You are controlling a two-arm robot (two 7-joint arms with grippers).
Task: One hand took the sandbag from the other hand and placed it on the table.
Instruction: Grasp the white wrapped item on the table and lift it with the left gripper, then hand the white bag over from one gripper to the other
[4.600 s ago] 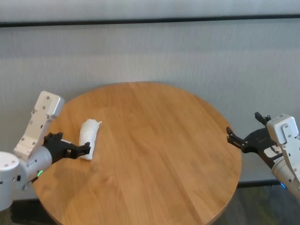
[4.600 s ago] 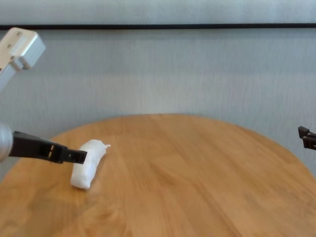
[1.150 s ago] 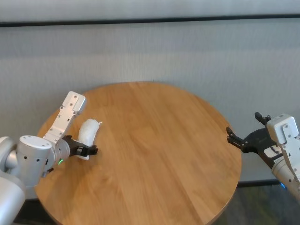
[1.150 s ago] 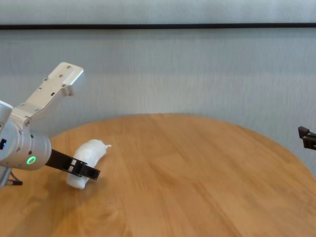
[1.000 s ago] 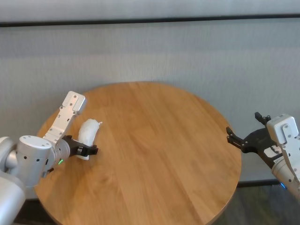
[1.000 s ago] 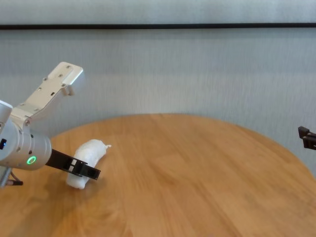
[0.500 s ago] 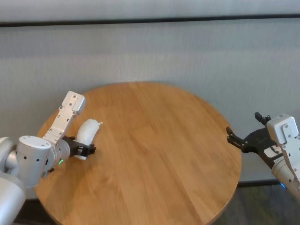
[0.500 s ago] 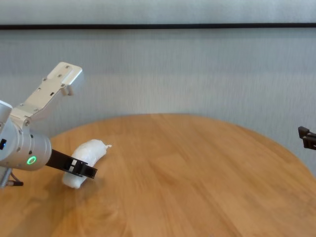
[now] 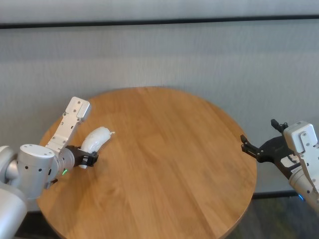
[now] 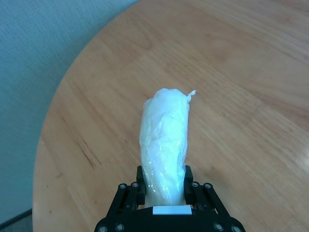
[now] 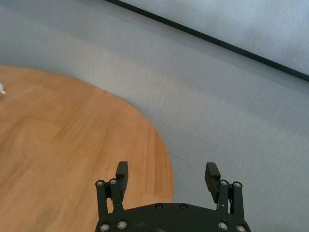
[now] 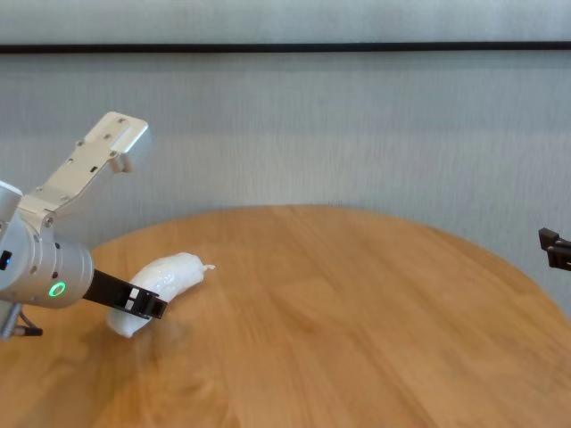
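The sandbag [image 9: 94, 141] is pinched near one end between the fingers of the left gripper [image 9: 87, 160], the green-lit one. Most of the pouch juts out ahead of the fingertips, curving up toward its tied tip. In the chest view the sandbag [image 12: 159, 283] still rests on the table [image 12: 357, 321]. The left wrist view shows the pouch [image 10: 164, 145] squeezed between the two black pads, bulging above them.

The grip sits at the bag's rear end, so the long free part acts as a lever; a quick swing could probably make the soft filling shift and the pouch slip out or droop. That sag would also leave the receiving fingers a poor target.

The right gripper [image 9: 258, 150], blue-lit, hangs spread wide and empty off the table's far rim, well apart from the sandbag. In its own wrist view both fingers [image 11: 121, 173] stand apart over the table's edge [image 11: 164, 159]. A handover needs both arms to meet; misjudged approach could knock the bag loose.
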